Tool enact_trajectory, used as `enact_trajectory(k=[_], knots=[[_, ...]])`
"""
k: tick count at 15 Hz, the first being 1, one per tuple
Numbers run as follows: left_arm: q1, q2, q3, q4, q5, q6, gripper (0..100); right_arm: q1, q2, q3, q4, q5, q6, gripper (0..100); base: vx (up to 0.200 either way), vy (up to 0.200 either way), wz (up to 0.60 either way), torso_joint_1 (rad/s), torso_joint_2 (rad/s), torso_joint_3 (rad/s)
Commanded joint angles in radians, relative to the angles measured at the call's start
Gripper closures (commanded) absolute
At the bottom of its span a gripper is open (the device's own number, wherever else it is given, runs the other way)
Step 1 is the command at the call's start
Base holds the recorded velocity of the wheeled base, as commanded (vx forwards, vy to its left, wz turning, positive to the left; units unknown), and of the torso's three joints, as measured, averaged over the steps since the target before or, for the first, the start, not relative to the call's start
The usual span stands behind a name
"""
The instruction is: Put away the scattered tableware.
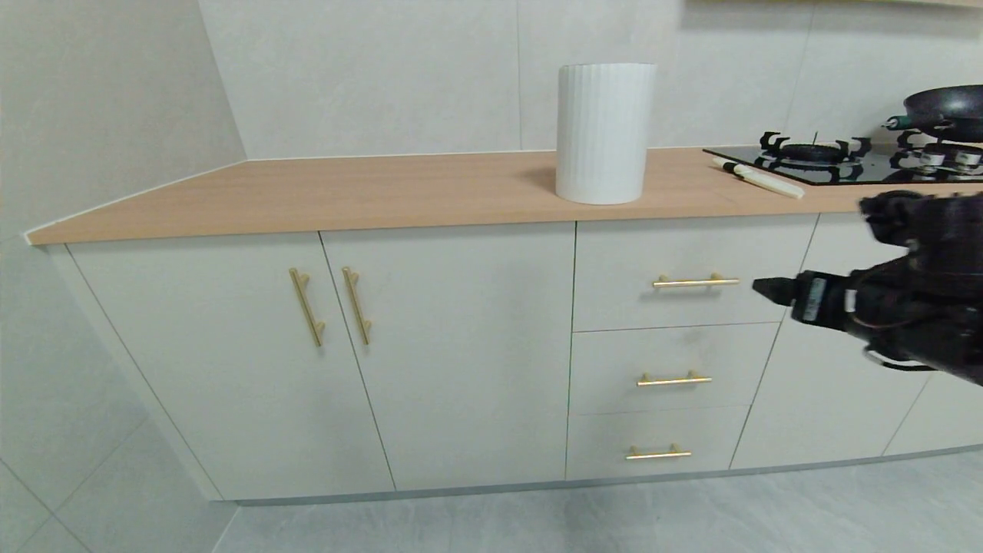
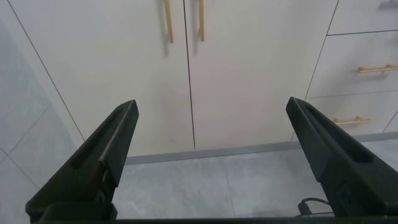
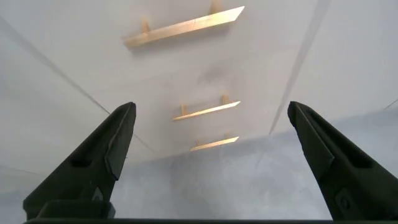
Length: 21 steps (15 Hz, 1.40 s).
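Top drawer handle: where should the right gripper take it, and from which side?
Probably grip the top drawer handle at mid-bar, between its two posts, coming straight in from the front, one finger above and one below. It is a thin horizontal bar standing off the drawer front.

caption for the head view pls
The right end effector near the top drawer handle; white ribbed container on the countertop.

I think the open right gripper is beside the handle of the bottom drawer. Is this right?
Not quite. The head view shows the right gripper beside the handle of the top drawer, not the bottom one. It is open, as you say.
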Motion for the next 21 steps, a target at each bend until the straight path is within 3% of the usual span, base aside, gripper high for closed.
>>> enact_trajectory(k=[1,3,4,6,8,13,16,19,21], knots=[[0.0,0.0,0.0,0.0,0.001,0.0,0,-0.008,-0.613,0.258,0.024,-0.037,-0.156,0,0.0,0.0,0.0,0.0,0.0,0.0],[0.0,0.0,0.0,0.0,0.001,0.0,0,-0.143,-0.883,0.284,0.194,-0.03,-0.199,0,0.0,0.0,0.0,0.0,0.0,0.0],[0.0,0.0,0.0,0.0,0.001,0.0,0,-0.16,-0.932,0.284,0.243,-0.028,-0.199,0,0.0,0.0,0.0,0.0,0.0,0.0],[0.0,0.0,0.0,0.0,0.001,0.0,0,-0.201,-1.23,0.313,0.509,-0.011,-0.199,0,0.0,0.0,0.0,0.0,0.0,0.0],[0.0,0.0,0.0,0.0,0.001,0.0,0,-0.233,-1.378,0.347,0.605,0.027,-0.199,0,0.0,0.0,0.0,0.0,0.0,0.0],[0.0,0.0,0.0,0.0,0.001,0.0,0,-0.25,-1.504,0.485,0.592,0.073,-0.218,0,0.0,0.0,0.0,0.0,0.0,0.0],[0.0,0.0,0.0,0.0,-0.001,0.0,0,-0.25,-1.504,0.606,0.516,0.154,-0.224,0,0.0,0.0,0.0,0.0,0.0,0.0],[0.0,0.0,0.0,0.0,0.001,0.0,0,-0.25,-1.504,0.809,0.323,0.222,-0.256,0,0.0,0.0,0.0,0.0,0.0,0.0],[0.0,0.0,0.0,0.0,0.001,0.0,0,-0.249,-1.504,0.809,0.348,0.277,-0.239,0,0.0,0.0,0.0,0.0,0.0,0.0]])
